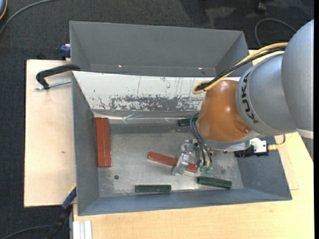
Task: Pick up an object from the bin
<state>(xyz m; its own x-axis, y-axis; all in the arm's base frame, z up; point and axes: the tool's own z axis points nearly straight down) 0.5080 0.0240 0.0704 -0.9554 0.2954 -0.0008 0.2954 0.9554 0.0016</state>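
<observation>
Jaws of gripper (190, 164) look spread astride red bar (160, 158), 4 o'clock off centre. Grasp step; next: close, lift.

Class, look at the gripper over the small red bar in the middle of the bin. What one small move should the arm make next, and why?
Probably a slight move straight down onto the small red bar. The gripper sits over that bar's right end, and the nearest dark green bar lies apart from it, toward the front wall.
</observation>
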